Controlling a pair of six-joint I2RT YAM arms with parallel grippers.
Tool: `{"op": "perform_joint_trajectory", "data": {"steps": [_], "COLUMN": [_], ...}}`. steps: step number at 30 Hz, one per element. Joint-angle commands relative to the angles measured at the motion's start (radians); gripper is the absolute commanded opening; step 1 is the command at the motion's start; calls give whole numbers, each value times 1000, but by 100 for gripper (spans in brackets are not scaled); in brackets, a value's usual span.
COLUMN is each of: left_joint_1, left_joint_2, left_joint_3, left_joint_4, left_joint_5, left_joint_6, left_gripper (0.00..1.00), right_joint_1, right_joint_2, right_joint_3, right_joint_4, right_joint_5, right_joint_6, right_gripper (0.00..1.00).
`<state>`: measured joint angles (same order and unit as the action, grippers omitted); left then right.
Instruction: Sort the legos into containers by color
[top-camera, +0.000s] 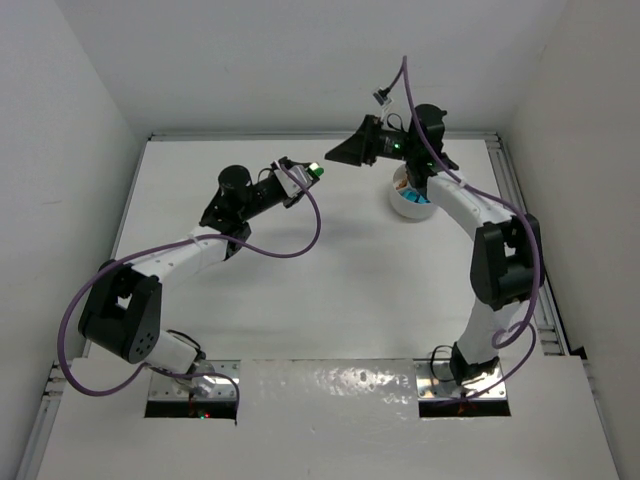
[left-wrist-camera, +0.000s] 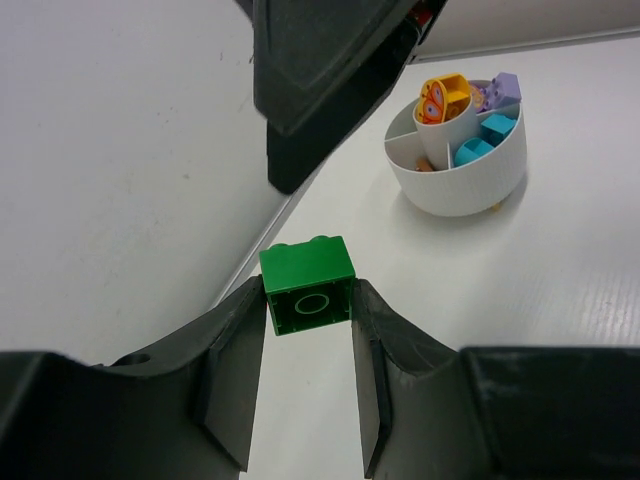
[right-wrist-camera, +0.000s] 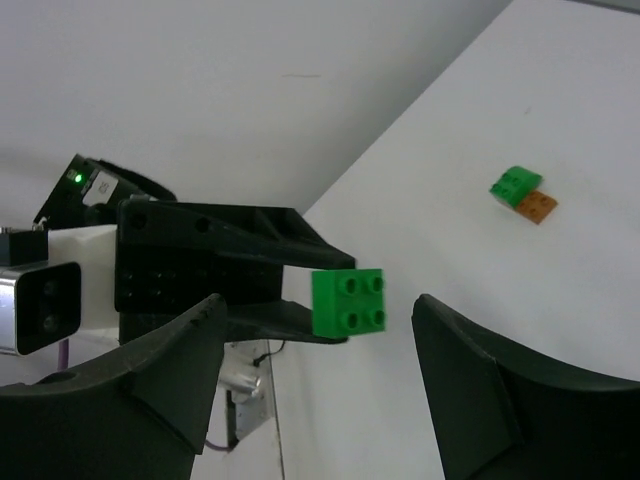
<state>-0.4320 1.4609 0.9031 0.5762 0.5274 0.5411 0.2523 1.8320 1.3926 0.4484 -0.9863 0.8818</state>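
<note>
My left gripper (top-camera: 310, 173) is shut on a green lego (left-wrist-camera: 307, 285) and holds it in the air above the table; the lego also shows in the top view (top-camera: 318, 171). My right gripper (top-camera: 338, 154) is open, and its two jaws are still a little short of that green lego (right-wrist-camera: 347, 302). The round white dish (left-wrist-camera: 470, 185) stands behind, holding orange-yellow (left-wrist-camera: 440, 98), purple (left-wrist-camera: 503, 88) and teal (left-wrist-camera: 485, 138) legos in its compartments. The dish also shows in the top view (top-camera: 409, 207), partly hidden by the right arm.
A second green lego (right-wrist-camera: 516, 183) and an orange-brown lego (right-wrist-camera: 536, 206) lie touching each other on the white table. White walls close in the table at the back and sides.
</note>
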Motion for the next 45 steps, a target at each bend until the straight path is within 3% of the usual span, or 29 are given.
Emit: {"op": "perform_joint_trajectory", "data": {"steps": [1,14,17,18,22,24,26,29,31,32,33,34,35,37,40,45], "left_joint_1": [-1,-1,-1,-1,-1,-1,-1,-1,-1,-1,-1,-1,-1,-1,2,4], "left_joint_2": [-2,-7,-7,-4,-1,-1,1,3,0,-1,-4,-4,-5,-10,-13,-19], "left_joint_3": [17,16,14,14,17,17,16,16,16,13,10,10,8,5,2,-10], "left_joint_4": [39,56,59,60,65,71,77,71,65,57,50,45,34,24,-2,-42], "left_joint_5": [20,17,10,5,2,-4,-7,-18,-23,-26,-32,-38,-44,-75,-156,-221], "left_joint_6": [-10,-13,-12,-10,-10,-12,-10,-3,8,10,16,16,14,-3,-58,-90], "left_gripper": [0,0,0,0,0,0,0,0,31,54,99,100,100,100,100,100], "right_joint_1": [53,81,84,85,87,88,88,87,78,70,62,45,39,15,-54,-114], "right_joint_2": [9,125,133,131,125,134,144,153,147,139,107,87,67,37,26,19], "right_joint_3": [78,118,115,108,82,68,57,26,20,20,26,40,66,167,265,335], "right_joint_4": [-80,-70,-35,-21,59,162,289,411,383,272,171,-104,-251,-569,-753,-881], "right_joint_5": [-55,-34,-49,-52,-81,-117,-147,-149,-126,-111,-56,-8,53,249,515,969], "right_joint_6": [-109,-80,-54,-44,11,92,196,276,257,174,96,3,-224,-424,-438,-405], "right_gripper": [74,71,59,49,30,23,2,0,0,0,0,0,0,0,0,0]}}
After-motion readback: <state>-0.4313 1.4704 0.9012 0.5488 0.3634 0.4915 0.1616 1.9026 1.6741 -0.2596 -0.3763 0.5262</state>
